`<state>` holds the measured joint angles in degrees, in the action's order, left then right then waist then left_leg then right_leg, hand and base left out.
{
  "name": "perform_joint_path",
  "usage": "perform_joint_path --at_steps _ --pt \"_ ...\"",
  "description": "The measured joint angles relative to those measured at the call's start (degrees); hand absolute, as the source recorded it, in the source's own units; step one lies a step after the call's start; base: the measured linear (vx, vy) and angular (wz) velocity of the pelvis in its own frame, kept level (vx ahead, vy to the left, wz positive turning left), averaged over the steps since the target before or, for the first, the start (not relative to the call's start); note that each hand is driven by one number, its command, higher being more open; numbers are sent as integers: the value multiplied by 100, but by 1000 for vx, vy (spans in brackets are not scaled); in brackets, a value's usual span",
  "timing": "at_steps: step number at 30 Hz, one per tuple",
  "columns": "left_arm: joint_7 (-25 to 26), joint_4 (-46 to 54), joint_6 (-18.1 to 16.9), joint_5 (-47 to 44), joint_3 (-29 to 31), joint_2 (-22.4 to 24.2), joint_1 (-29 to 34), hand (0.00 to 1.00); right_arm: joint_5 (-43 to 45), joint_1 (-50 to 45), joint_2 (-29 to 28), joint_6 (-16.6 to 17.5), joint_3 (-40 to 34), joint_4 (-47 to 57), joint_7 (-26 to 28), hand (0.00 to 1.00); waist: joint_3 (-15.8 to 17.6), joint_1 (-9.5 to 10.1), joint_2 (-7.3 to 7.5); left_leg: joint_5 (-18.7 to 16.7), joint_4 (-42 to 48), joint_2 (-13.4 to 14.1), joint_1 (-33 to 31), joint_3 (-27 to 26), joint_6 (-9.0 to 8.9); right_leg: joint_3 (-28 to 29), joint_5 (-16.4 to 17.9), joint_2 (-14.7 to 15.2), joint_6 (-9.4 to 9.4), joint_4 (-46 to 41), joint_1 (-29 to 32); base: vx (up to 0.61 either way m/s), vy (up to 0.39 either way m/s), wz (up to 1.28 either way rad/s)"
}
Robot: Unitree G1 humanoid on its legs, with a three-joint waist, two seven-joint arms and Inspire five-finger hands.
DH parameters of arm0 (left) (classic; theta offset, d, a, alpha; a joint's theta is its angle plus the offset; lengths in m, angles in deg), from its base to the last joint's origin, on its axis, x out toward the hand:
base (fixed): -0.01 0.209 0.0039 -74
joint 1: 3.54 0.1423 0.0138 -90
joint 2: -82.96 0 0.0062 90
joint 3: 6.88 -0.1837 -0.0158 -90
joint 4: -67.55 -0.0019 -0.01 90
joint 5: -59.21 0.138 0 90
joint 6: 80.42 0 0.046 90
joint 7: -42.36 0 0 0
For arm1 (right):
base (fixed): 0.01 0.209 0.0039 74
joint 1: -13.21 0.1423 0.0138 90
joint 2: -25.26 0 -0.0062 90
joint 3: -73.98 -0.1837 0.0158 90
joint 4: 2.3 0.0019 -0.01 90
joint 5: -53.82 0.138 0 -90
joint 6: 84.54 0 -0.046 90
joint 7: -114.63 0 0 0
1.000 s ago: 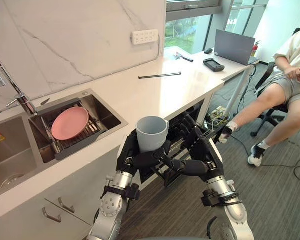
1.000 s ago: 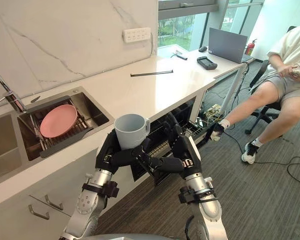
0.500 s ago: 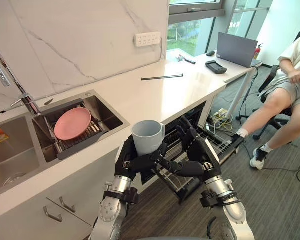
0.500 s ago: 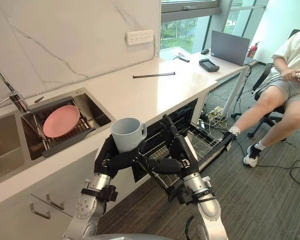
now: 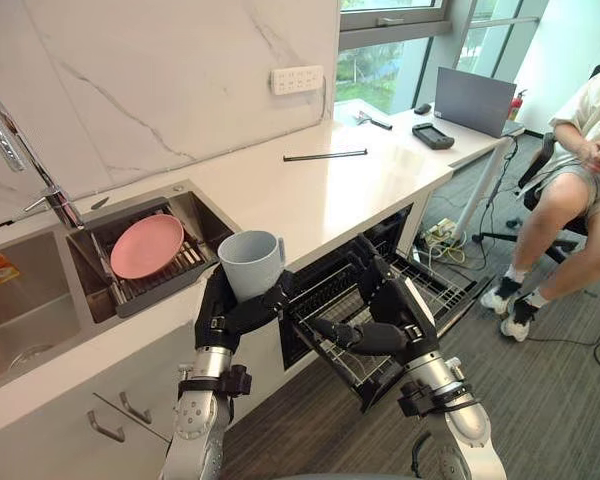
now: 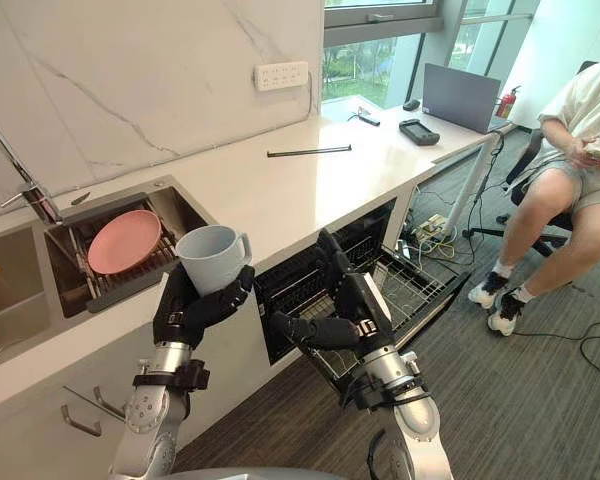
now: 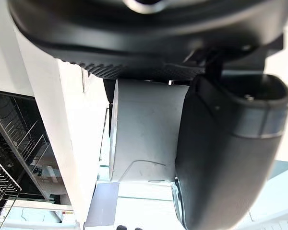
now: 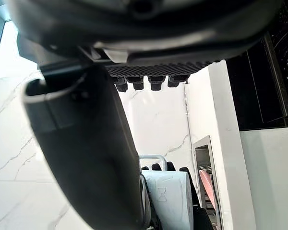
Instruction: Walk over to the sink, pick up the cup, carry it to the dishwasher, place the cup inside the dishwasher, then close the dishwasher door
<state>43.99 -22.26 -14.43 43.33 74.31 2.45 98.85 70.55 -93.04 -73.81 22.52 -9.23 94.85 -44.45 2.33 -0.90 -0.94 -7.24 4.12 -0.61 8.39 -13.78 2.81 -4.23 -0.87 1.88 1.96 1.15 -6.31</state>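
While left hand (image 5: 223, 316) grips upright cup (image 5: 250, 263), right hand (image 5: 382, 318) apart

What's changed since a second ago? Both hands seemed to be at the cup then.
The left hand, curled round the cup, has carried it toward the robot's left, away from the right hand, which now hangs open before the pulled-out dishwasher rack. The pink plate stays in the sink.

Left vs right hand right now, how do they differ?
Left hand is curled round the cup, holding it upright by the counter edge; right hand holds nothing, fingers relaxed. Left hand is level with the counter; right hand sits about as high, before the open dishwasher rack. Both are dark.
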Motion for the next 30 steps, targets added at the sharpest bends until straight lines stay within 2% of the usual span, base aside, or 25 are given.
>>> perform_joint_path --at_steps 12,25,30 --pt "40 -1 2 236 -27 53 -3 0 234 0 -94 3 -23 -1 119 100 7 -3 8 -7 -5 4 4 -21 -11 20 6 -2 -2 -23 19 0 0 0" --pt "-157 -67 48 707 -723 1 -47 0 339 117 -105 106 146 0 -363 100 25 -4 37 -8 -17 10 -9 -50 -13 52 5 -13 -1 -22 53 0 0 0" --pt "-192 -67 57 892 -1168 -33 -52 0 336 285 -127 155 343 0 -617 100 25 4 40 -8 -18 8 -43 -57 -13 59 3 -12 -1 -23 90 0 0 0"
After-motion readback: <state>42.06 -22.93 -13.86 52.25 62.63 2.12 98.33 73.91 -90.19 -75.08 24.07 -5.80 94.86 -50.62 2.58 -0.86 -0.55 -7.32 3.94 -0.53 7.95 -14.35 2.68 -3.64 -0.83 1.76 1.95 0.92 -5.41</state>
